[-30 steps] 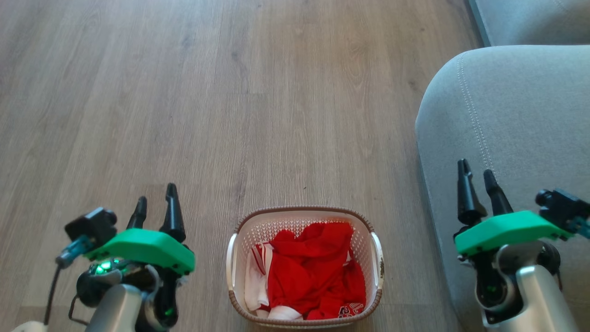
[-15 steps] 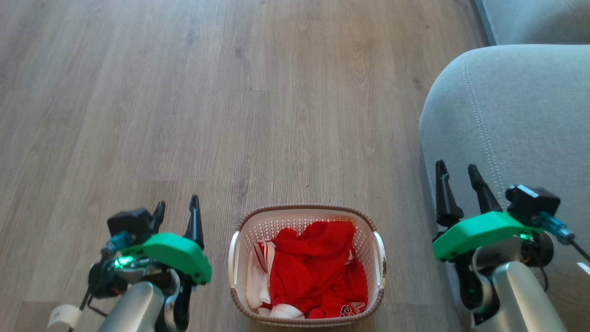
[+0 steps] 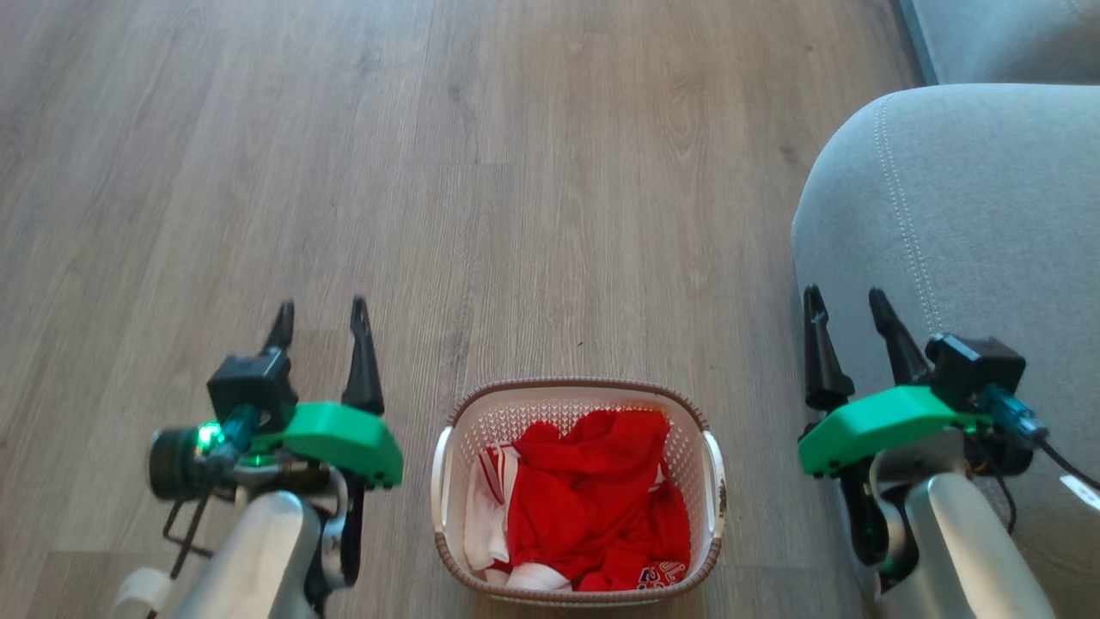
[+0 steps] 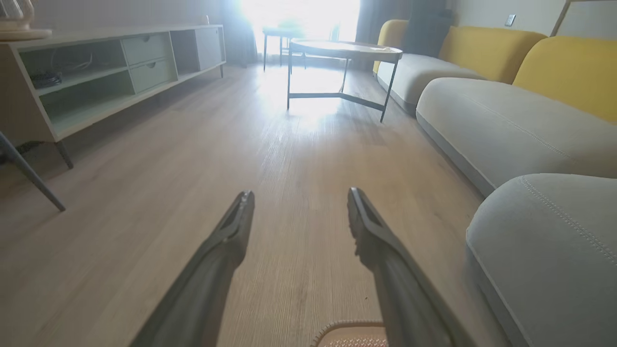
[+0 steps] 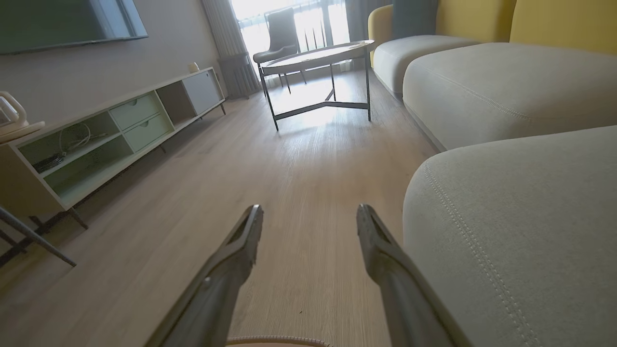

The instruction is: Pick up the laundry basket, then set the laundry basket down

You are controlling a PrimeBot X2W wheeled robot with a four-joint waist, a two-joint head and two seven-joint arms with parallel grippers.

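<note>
Head view: one small rounded-rectangular cream-white perforated plastic laundry basket [image 3: 550, 411] stands on the grey-brown wood-plank floor [image 3: 516, 172], at the bottom centre of the frame.

Condition of the basket: the walls are pierced with rows of small holes. A brown woven-look band runs round the whole rim. One white handle sits on each of its two side walls, left and right. Inside lies a crumpled red garment [image 3: 584, 507] that covers most of the interior, with a white garment with red stripes [image 3: 481, 524] against the left wall. White lettering shows on the red cloth at the near edge, too small to read.

Orientation: the basket is upright, mouth open towards the camera. It measures wider across than front to back, so its long axis runs left to right, handle to handle. Its near and far walls lie square to the view.

Position: the basket lies between the two arms and touches neither. The left gripper [image 3: 320, 308] hangs to its left above bare floor. The right gripper [image 3: 843, 297] hangs to its right, in front of the rounded grey fabric sofa cushion [image 3: 962, 215]. The cushion is near the basket's right side, with a strip of floor between them.

Fingers: both pairs are spread wide with nothing between them, pointing away from the robot.

Left wrist view and right wrist view: a sliver of the brown rim shows at each bottom edge.
</note>
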